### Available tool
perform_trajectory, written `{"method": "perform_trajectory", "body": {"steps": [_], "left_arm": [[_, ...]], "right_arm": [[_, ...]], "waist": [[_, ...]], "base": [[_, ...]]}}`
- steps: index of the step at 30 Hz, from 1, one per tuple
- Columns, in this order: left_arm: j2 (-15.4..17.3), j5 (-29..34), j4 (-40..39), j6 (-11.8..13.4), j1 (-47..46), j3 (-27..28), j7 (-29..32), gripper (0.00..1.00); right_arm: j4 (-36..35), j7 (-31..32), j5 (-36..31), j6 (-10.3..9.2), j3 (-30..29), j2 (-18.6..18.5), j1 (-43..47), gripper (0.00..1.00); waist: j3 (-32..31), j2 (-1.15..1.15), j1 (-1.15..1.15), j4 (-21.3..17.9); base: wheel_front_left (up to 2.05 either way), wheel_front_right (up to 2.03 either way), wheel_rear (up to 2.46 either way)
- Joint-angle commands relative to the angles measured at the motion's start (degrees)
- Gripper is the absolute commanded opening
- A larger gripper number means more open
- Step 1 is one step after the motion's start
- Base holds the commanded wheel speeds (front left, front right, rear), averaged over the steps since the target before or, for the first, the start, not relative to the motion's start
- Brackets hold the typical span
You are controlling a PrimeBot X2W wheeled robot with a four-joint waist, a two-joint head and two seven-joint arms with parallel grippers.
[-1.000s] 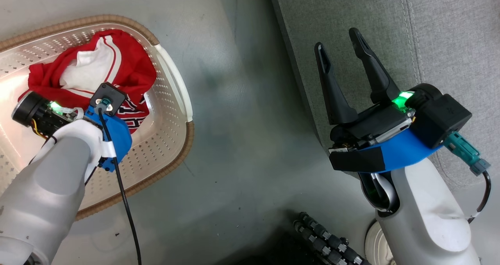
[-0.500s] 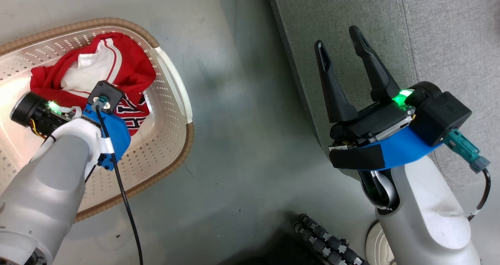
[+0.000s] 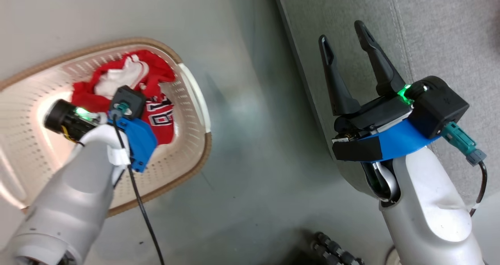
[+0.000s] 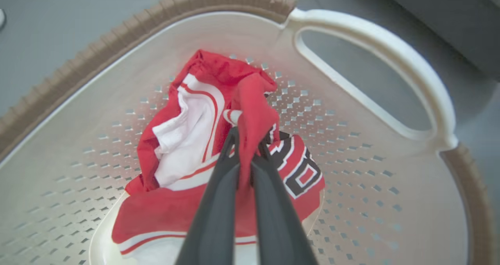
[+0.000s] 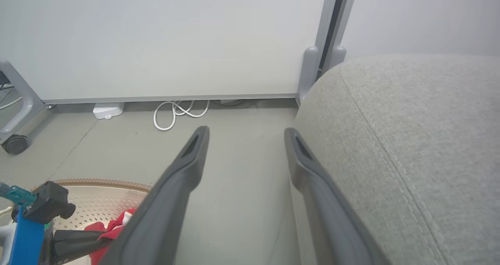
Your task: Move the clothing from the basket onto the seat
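1. Two red garments by the look of it: clothing (image 4: pixel 187 140) bunched in basket (image 4: pixel 117 29), at the end nr white handle (image 4: pixel 390 56). Can't separate the pcs for certain. One is a jersey (image 4: pixel 300 171) w/ dark + white lettering.
2. L hand (image 4: pixel 248 140): fingers nearly together, pinching a raised red fold. Rest of cloth lies on basket base.
3. R hand (image 3: pixel 341 32): fingers wide, nothing btwn them, over edge of grey seat (image 3: pixel 441 42).
4. Handling (judgement): soft, light, limp. Will drape + trail when lifted. Not fragile. Fabric prob. grips ok, but a thin fold could slide out.
5. Where to grip: bunched fold nr middle of pile beats a hem or edge. A narrow pinch likely lifts 1 pc, maybe drags the 2nd partway.
6. Risk: hanging cloth snags on basket rim, and the light basket may shift w/ it.
7. Containers: basket holds red clothing, nothing else seen inside. It sits on floor (image 3: pixel 254 140), w/ a strip of floor btwn it + seat.
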Motion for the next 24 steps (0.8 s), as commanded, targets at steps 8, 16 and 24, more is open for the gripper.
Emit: {"method": "perform_trajectory", "body": {"steps": [8,16,24], "left_arm": [[-5.79,-2.7,-1.12,-0.54,5.08,1.16,-3.73,0.0],[-8.6,-3.24,-9.21,-0.79,11.74,3.14,-4.03,0.0],[-9.65,-2.53,-14.39,-0.96,15.34,4.37,-4.06,0.0]], "right_arm": [[1.55,2.37,-3.09,0.01,-2.21,0.0,4.22,1.0],[1.73,6.27,-4.58,0.01,-4.05,-0.02,12.14,1.0],[0.93,8.93,-4.25,0.02,-3.94,-0.01,17.32,1.0]], "waist": [[-14.89,-0.01,0.0,8.84],[-29.18,-0.01,0.0,14.79],[-37.84,-0.01,0.0,17.29]], "base": [[0.0,0.0,0.0],[0.0,0.0,0.0],[0.0,0.0,0.0]]}}
